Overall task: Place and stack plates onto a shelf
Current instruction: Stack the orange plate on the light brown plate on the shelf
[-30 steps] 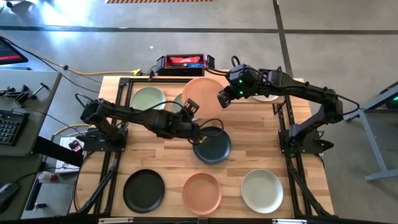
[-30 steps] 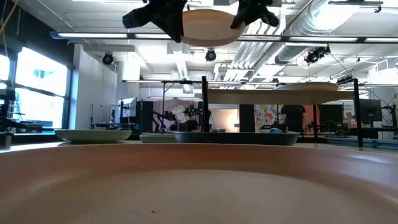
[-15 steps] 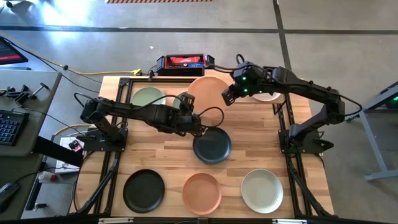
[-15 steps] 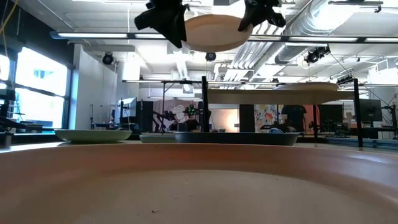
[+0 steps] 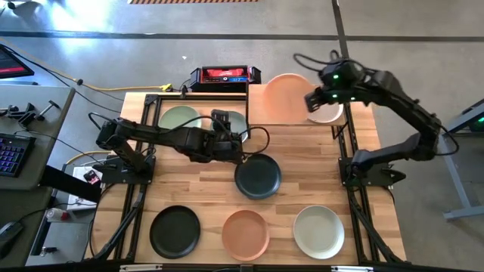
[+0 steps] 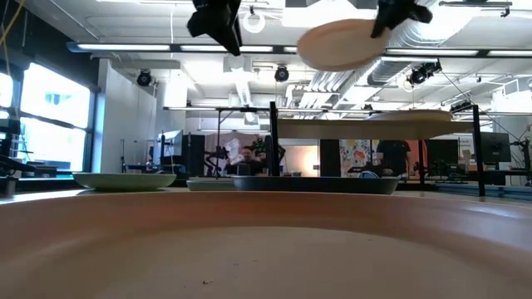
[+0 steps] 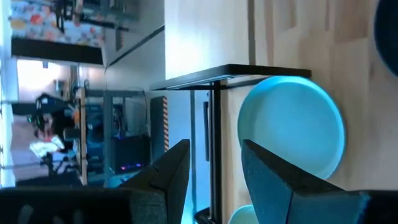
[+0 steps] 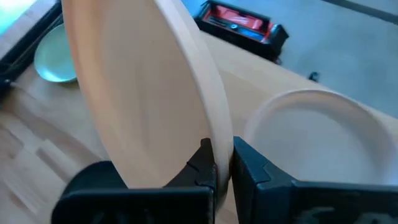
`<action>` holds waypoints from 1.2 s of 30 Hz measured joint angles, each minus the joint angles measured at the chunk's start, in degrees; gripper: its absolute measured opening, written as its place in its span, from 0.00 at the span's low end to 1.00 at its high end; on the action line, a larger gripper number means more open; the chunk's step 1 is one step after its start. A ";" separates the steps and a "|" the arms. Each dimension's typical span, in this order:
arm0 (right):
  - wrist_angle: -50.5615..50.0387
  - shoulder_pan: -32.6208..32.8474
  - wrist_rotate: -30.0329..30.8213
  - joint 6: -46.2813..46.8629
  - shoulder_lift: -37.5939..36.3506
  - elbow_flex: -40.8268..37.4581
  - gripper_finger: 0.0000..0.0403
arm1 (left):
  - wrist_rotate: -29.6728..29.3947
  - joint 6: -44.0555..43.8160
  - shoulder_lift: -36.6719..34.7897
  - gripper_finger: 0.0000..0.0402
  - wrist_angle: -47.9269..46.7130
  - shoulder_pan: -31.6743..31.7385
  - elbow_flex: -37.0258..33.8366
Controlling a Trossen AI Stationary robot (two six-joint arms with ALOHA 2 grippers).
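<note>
My right gripper [image 5: 312, 100] is shut on a peach plate [image 5: 283, 92], held in the air above the shelf [image 6: 332, 130] at the table's far right. An off-white plate [image 5: 327, 113] lies on that shelf. My left gripper [image 5: 224, 125] hovers open and empty over the table's far middle, above a grey-green plate [image 5: 236, 121] and beside a pale green plate [image 5: 180, 119]. A dark teal plate [image 5: 258, 176] lies in the middle. Along the near edge sit a black plate [image 5: 175, 230], a terracotta plate [image 5: 245, 232] and a pale plate [image 5: 318, 231]. My right gripper pinches the peach plate's rim [image 8: 216, 144] between its two fingers, at the plate's right-hand edge. The fingers come from the table's right, slanting down. The plate [image 6: 337, 43] hangs clear of everything, slightly tilted, stretching away from the fingers toward the left.
A red-and-black box [image 5: 224, 75] stands just past the table's far edge. Thin black posts [image 6: 273, 145] rise at the shelf's corners. The strip of tabletop between the teal plate and the near row is bare wood.
The left gripper has let go of the peach plate's rim and stays near the far middle, its wrist rolled. The right gripper has carried the plate toward the table's far right edge and a little up, so the plate now hangs over the shelf.
</note>
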 joint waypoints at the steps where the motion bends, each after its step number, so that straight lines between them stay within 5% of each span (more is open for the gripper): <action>1: -0.73 -0.98 -0.06 -0.56 -0.84 0.00 0.01 | -0.10 -1.18 0.00 0.34 -0.02 0.17 0.00; 12: -7.44 -12.96 -0.78 -9.04 -9.27 -0.16 0.01 | -0.38 -12.36 0.00 0.34 0.00 1.61 -0.01; 17: -5.68 -16.91 -3.68 -10.28 -15.17 -8.54 0.01 | -1.17 -15.44 0.00 0.34 -0.02 1.77 -0.02; 25: 2.31 -20.74 -8.39 -7.16 -23.80 -23.72 0.01 | -1.25 -14.40 0.00 0.34 -0.09 1.75 -0.02; 36: 3.52 -25.06 -7.58 4.81 -25.73 -24.81 0.01 | -12.91 -5.42 0.00 0.34 -0.32 2.58 0.00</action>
